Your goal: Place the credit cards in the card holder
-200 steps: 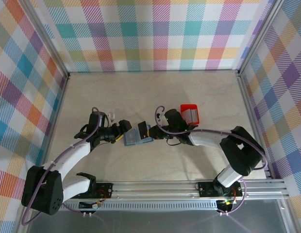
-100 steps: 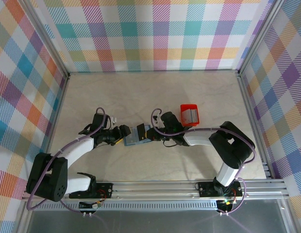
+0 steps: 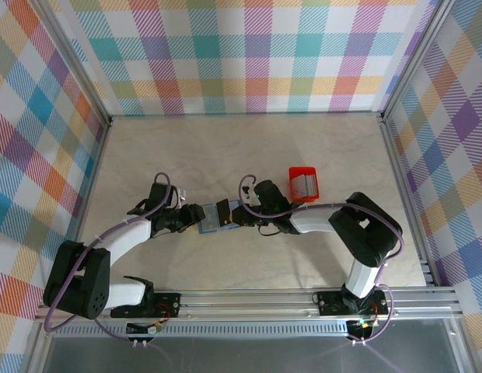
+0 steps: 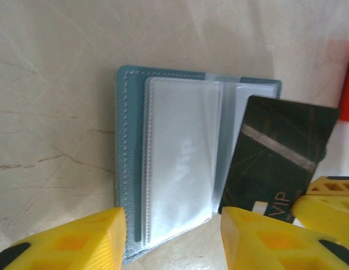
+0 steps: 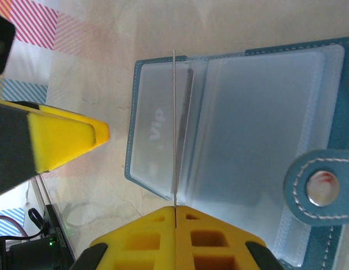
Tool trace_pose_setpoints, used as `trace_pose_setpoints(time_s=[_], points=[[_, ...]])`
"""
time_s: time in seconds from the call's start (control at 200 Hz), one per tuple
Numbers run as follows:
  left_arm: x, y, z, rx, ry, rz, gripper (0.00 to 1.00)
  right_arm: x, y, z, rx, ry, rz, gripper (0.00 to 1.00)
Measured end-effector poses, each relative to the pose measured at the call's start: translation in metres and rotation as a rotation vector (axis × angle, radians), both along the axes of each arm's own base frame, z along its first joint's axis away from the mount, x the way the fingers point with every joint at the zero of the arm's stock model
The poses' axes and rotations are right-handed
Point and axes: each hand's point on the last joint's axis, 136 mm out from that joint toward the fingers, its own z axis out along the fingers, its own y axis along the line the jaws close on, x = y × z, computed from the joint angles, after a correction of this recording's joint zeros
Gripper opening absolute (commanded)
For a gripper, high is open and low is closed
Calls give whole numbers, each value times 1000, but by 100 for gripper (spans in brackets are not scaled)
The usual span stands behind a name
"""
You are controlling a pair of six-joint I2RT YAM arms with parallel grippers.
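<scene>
The card holder (image 3: 218,217) lies open on the table between my two grippers, blue with clear pockets (image 4: 177,169) and a clasp tab (image 5: 321,185). My right gripper (image 5: 175,216) is shut on a credit card (image 4: 281,163), dark with VIP lettering. The card stands on edge (image 5: 174,124) over the holder's pockets. My left gripper (image 4: 171,242) is at the holder's other side, its jaws apart on either side of the edge of a clear pocket page without touching it. Faint Vip lettering (image 5: 156,130) shows on that pocket. More grey credit cards (image 3: 307,186) stand in the red tray.
The small red tray (image 3: 295,172) sits just right of and behind the right gripper (image 3: 239,214). The left gripper (image 3: 196,215) and its cable lie left of the holder. Checked walls enclose the table on three sides, and a metal rail runs along the near edge.
The right gripper has brought the card lower, over the holder's pockets. The left gripper has moved down to the holder's edge and its jaws have narrowed.
</scene>
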Motion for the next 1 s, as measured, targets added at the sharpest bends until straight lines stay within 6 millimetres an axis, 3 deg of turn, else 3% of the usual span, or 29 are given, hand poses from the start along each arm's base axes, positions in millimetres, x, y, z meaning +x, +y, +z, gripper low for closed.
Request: trace_pose_setpoints(time_s=[0.375, 1.0], points=[[-5, 1, -10, 8, 21, -3, 36, 4, 5, -2, 7, 25, -15, 0], [-8, 2, -18, 15, 36, -5, 34, 2, 3, -14, -3, 105, -55, 0]])
